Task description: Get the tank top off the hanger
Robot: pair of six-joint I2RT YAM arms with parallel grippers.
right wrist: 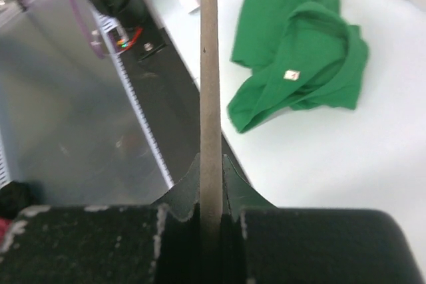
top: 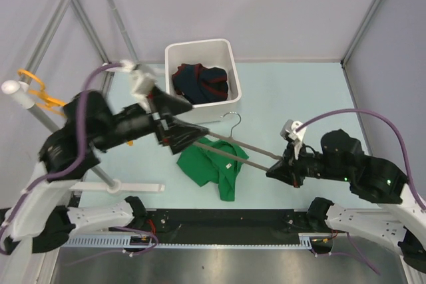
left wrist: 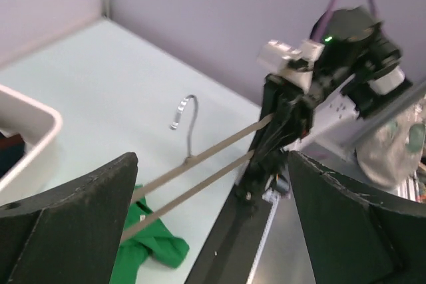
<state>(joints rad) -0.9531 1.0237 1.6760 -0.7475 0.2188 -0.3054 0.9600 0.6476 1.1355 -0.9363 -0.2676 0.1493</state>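
The green tank top lies crumpled on the table, off the hanger. The hanger is held level above it, silver hook pointing away. My right gripper is shut on the hanger's right end; in the right wrist view the beige bar runs between the closed jaws, with the tank top and its white label beyond. My left gripper is wide open at the hanger's left end. In the left wrist view both hanger bars run behind the left finger, above the tank top.
A white bin at the back holds a dark navy garment with red stripes. An orange hanger hangs on the rack at far left. A white rail lies near the front left. A black strip runs along the near edge.
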